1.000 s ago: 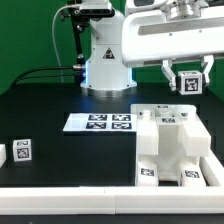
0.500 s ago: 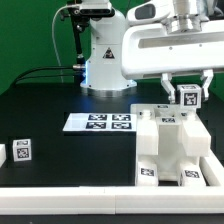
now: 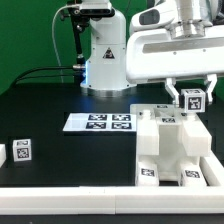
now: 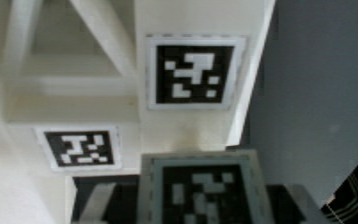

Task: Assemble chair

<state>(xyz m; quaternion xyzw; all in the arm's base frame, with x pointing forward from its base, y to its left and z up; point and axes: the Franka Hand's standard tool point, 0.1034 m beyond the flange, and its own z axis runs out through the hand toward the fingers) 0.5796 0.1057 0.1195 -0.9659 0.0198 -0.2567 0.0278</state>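
Observation:
My gripper (image 3: 191, 100) is shut on a small white tagged chair piece (image 3: 192, 97) and holds it just above the back of the partly built chair (image 3: 168, 148) at the exterior view's right. In the wrist view the held piece (image 4: 201, 186) fills the space between both dark fingers (image 4: 110, 197), its tag facing the camera. Beyond it stands the white chair structure (image 4: 87, 60) with two marker tags on its faces. The structure is made of white blocky parts with tags on the front and top.
The marker board (image 3: 100, 122) lies flat in the middle of the black table. Two small white tagged pieces (image 3: 21, 151) stand at the exterior view's left edge. A low white rail (image 3: 70, 190) runs along the front. The robot base (image 3: 100, 60) stands at the back.
The gripper has come down with the tagged piece and drifted slightly toward the exterior view's right, closer to the top of the chair structure. Its hold is unchanged.

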